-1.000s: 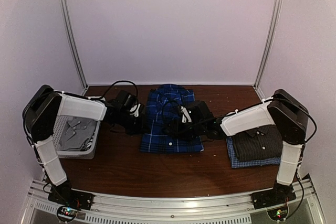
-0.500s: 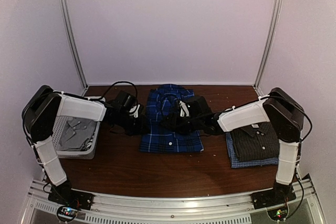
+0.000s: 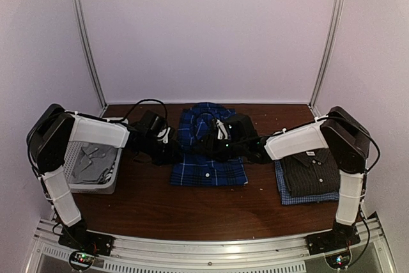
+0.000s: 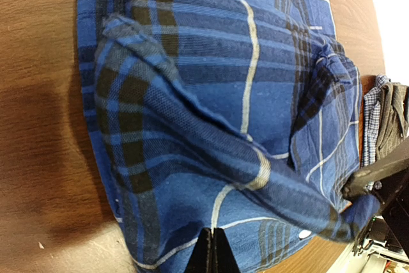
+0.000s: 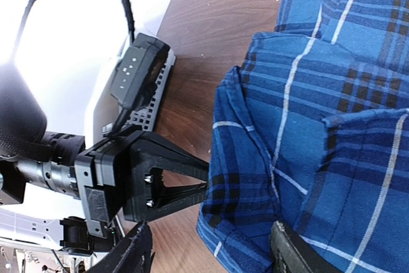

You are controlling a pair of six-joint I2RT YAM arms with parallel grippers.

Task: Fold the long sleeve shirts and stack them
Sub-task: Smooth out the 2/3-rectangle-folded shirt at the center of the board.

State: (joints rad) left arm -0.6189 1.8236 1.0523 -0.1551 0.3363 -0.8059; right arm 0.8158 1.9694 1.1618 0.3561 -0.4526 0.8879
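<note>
Fingers (image 4: 206,257) of the left gripper (image 3: 174,151) are seen pressed shut in the left wrist view, with the blue plaid shirt (image 3: 208,158) spread on the table (image 3: 160,202) just ahead of them. Whether any cloth is pinched cannot be told there. In the right wrist view the same closed tips are shown meeting the shirt's edge, a contact that is masked by the arms in the top view. The right gripper (image 5: 211,250) is open, its fingers (image 5: 291,250) set wide apart over the plaid cloth, which lies between and beyond them. A raised fold running across the shirt is shown by both wrist views. Well to the outer side of the right fingers, the dark grey checked shirt (image 3: 313,172) is stacked, folded, on the pale blue shirt (image 3: 287,197). A white basket (image 3: 96,190) is seen from above, behind the left fingers.
</note>
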